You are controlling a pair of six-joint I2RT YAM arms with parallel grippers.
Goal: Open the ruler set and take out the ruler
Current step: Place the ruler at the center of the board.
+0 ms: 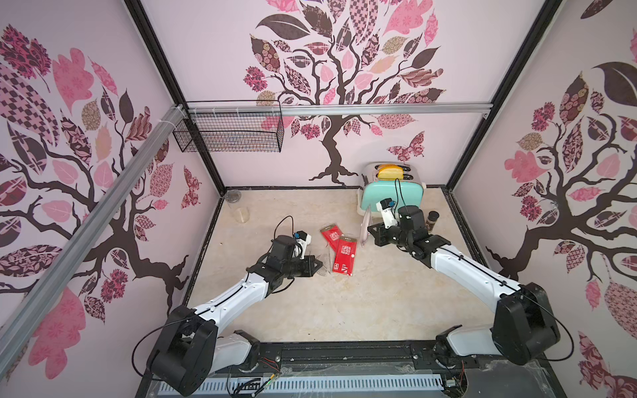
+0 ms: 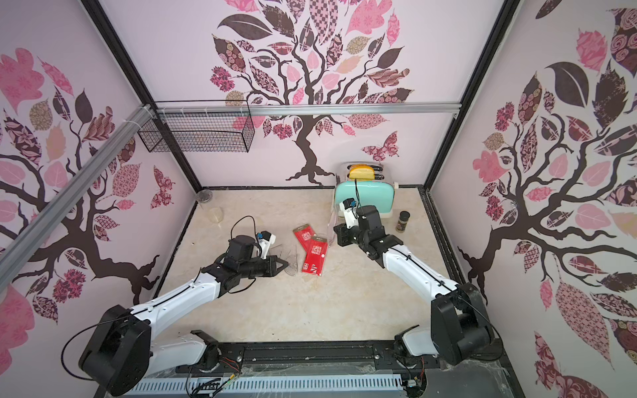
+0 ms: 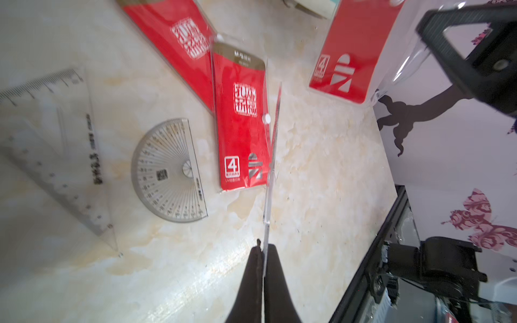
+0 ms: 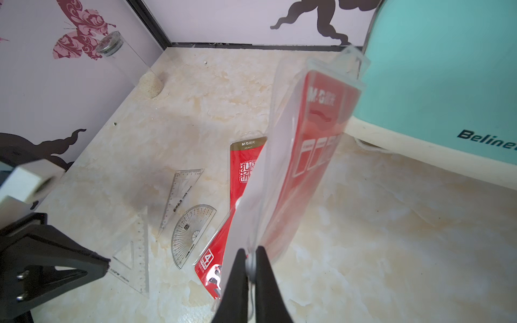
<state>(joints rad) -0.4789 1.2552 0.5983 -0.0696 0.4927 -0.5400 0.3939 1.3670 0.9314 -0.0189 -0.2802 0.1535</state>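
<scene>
**Q:** Item one, left gripper [image 3: 264,251]?
**A:** Closed on the end of a clear set square, seen edge-on. It is held above the middle of the surface [image 1: 344,310], just beside a red card [image 3: 240,120].

**Q:** Item two, right gripper [image 4: 249,260]?
**A:** Clamped on the clear pouch [image 4: 307,134] (by its snap end, it seems), which is raised toward the far right corner, before the toaster [image 1: 393,196].

**Q:** Loose stock?
**A:** Protractor [image 3: 167,170] and the other set square [image 4: 180,195], laid flat, leftward of the card.

**Q:** Handling note?
**A:** The held set square is judged out. It is best lowered flat onto bare surface toward the near edge, and released only once laid.
</scene>
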